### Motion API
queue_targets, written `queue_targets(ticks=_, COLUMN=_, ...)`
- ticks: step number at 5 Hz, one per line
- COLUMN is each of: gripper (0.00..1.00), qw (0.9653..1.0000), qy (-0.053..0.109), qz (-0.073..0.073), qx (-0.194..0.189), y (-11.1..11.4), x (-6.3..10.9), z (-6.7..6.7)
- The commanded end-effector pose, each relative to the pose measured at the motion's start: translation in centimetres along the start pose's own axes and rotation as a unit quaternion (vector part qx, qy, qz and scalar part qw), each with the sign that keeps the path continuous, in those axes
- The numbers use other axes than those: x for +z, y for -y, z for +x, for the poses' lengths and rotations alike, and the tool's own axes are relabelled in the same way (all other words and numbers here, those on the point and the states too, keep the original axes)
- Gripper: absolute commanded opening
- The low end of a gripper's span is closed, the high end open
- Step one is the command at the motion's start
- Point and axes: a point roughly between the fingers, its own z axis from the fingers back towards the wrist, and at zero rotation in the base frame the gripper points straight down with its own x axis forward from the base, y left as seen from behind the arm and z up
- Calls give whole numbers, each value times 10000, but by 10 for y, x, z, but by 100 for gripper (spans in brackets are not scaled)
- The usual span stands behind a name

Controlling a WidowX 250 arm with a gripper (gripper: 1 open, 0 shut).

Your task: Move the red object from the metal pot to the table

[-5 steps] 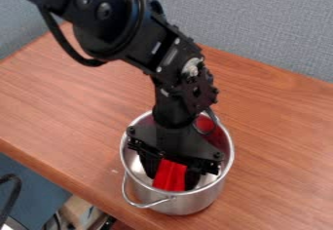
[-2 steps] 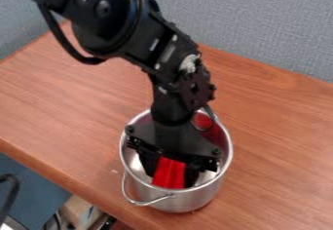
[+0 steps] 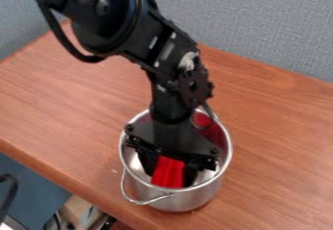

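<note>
1. Slightly upward, that's how the gripper (image 3: 170,168) and the red block (image 3: 169,172) have been shifted since the earlier frame, and a touch more of the block's length is now shown.
2. Clamped, it seems: the block is pinched by the claw, with a dark finger seen on either side of it.
3. Still inside the metal pot (image 3: 198,197), the block is held toward the near side of the opening, its lower end hidden by the pot's front wall.
4. Over to the wire handle (image 3: 135,203), which is left slung low around the pot's near left side.
5. Behind the gripper, a red patch (image 3: 204,123) is glimpsed by the pot's far rim; what it belongs to cannot be told.
6. Down from the upper left comes the black arm (image 3: 117,24), by which much of the pot's opening is covered.
7. Underneath it all, the pot is carried by the wood-grain table (image 3: 279,127), near its edge, and the scene is backed by a grey textured surface (image 3: 260,24).
</note>
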Motion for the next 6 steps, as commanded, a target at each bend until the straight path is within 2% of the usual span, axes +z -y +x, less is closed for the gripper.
queue_targets(ticks=1, gripper=0, qw=9998, qy=144, qz=-54, qx=111, y=-3, x=12, z=11)
queue_targets(ticks=6, gripper=0, qw=9997, qy=161, qz=-68, qx=146, y=-10, x=19, z=18)
